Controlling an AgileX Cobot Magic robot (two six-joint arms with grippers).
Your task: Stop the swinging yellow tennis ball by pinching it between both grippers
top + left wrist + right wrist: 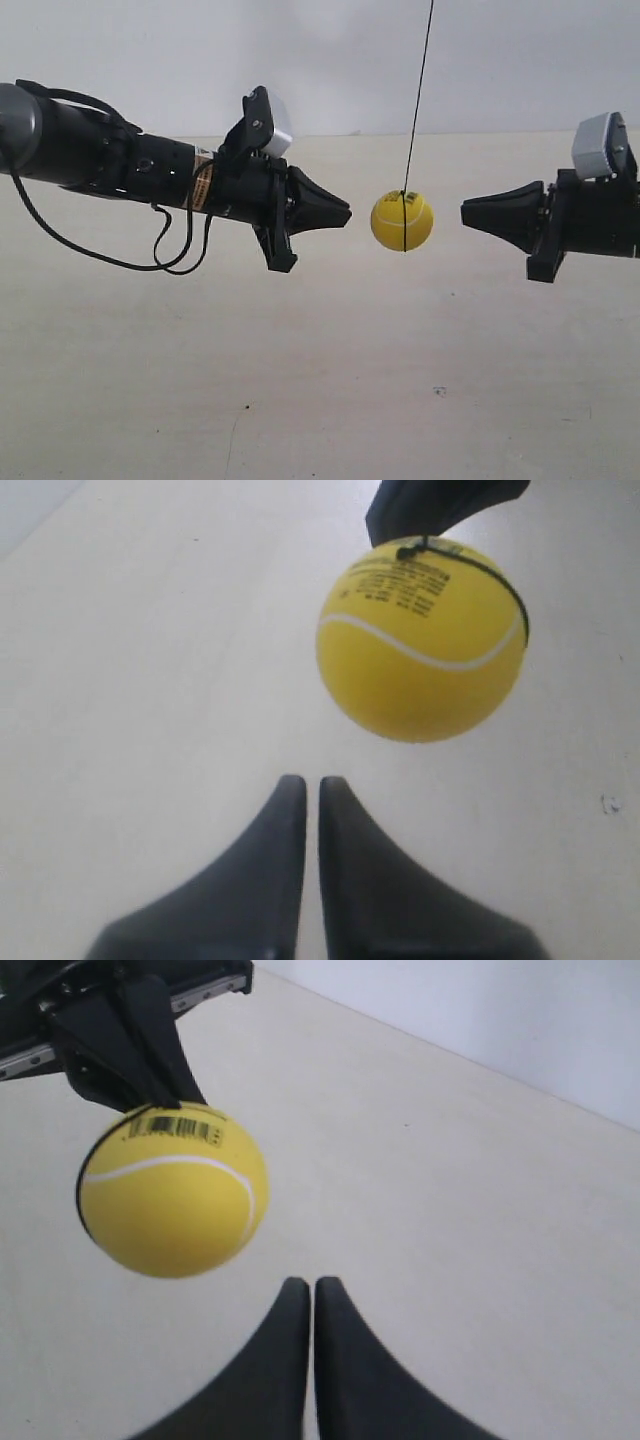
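The ball (pixel 402 221) hangs on its string (pixel 420 90) between the two arms, touching neither. Your left pincer (pixel 311 782) and right pincer (pixel 311 1283) are both closed, holding nothing. The ball looks light, fuzzy and springy, so meet it with the tips on opposite sides at mid-height.

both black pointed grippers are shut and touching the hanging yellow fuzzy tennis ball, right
No: the exterior view shows gaps between the hanging yellow fuzzy tennis ball and the black pointed gripper at its left and the one at its right. Both are shut.
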